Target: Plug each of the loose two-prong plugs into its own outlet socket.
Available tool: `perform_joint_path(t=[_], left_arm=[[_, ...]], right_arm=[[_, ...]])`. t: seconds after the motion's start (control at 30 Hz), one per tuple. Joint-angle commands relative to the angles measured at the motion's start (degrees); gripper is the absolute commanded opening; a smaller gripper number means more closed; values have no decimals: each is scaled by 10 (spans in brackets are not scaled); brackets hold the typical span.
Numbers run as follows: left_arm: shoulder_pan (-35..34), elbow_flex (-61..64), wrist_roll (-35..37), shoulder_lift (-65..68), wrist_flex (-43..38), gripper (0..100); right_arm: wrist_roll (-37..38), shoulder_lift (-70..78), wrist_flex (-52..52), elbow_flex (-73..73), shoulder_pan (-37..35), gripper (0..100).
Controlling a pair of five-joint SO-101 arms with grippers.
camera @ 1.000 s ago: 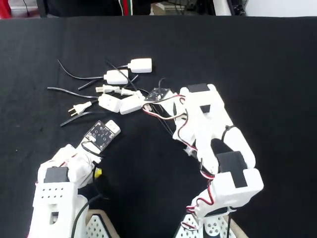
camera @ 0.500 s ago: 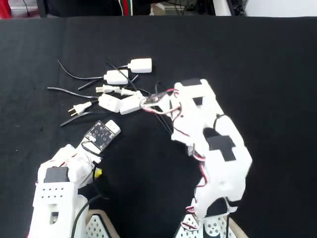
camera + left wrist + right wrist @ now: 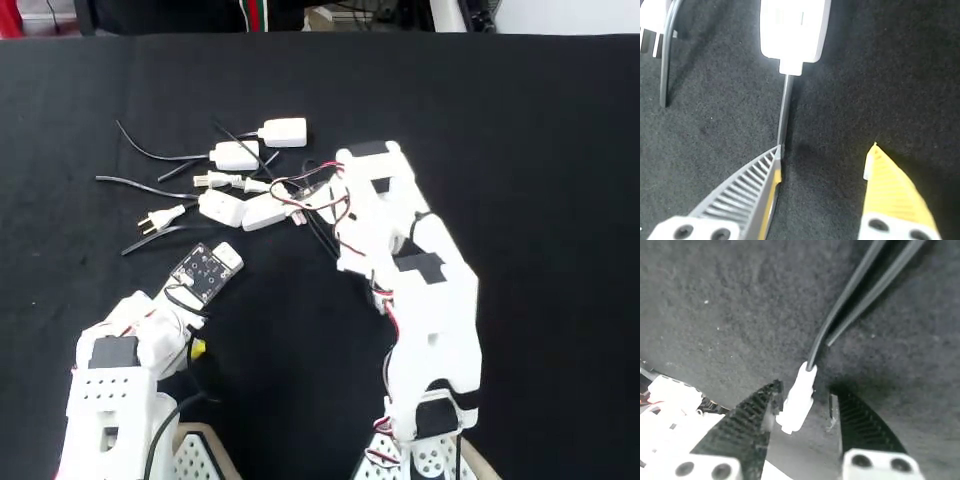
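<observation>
The right gripper (image 3: 804,390) is being held low over the table (image 3: 520,150), jaws apart around a small white cable end (image 3: 796,402). 1 finger (image 3: 762,412) is being pressed against that end, while a gap is being left on the other side, so nothing is being clamped. Whether the end belongs to a plug or a socket cannot be told. 1 black cable is being trailed away from it.

The grasp is judged to be the step in hand. It is best done with the jaws centred on the white body and not on the cable. They are then best closed squarely, so that the piece is not being twisted and is being kept in line with its mate.

The right arm (image 3: 420,290) is being stretched forward and angled across the table, its wrist pitched down beside the near socket (image 3: 265,210). The left arm (image 3: 120,370) is being kept folded close to its base. The left gripper (image 3: 825,146) is also being held apart and low. A cable (image 3: 785,105) from a socket (image 3: 795,25) is being touched by its grey fingertip (image 3: 771,160).

In the high view, 3 more sockets (image 3: 236,155) are lying among the cables, and 2 plugs (image 3: 160,217) are lying loose with prongs bare, none being mated.
</observation>
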Motion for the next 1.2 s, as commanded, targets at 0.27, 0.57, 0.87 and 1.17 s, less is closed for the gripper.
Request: perform_joint_path(t=[0.27,0.57,0.87,1.17], left_arm=[[3,1,-5,-5,-6,267],[3,1,-5,-5,-6,267],[5,1,-5,-5,-6,267],[4,1,-5,-5,-6,267]], right_arm=[[-21,31,-21,-16,-25,41],[-60,26,-49,-21,-24,12],[-83,-141,-31,-4,4,12],[-169,-402,-191,180,11,12]])
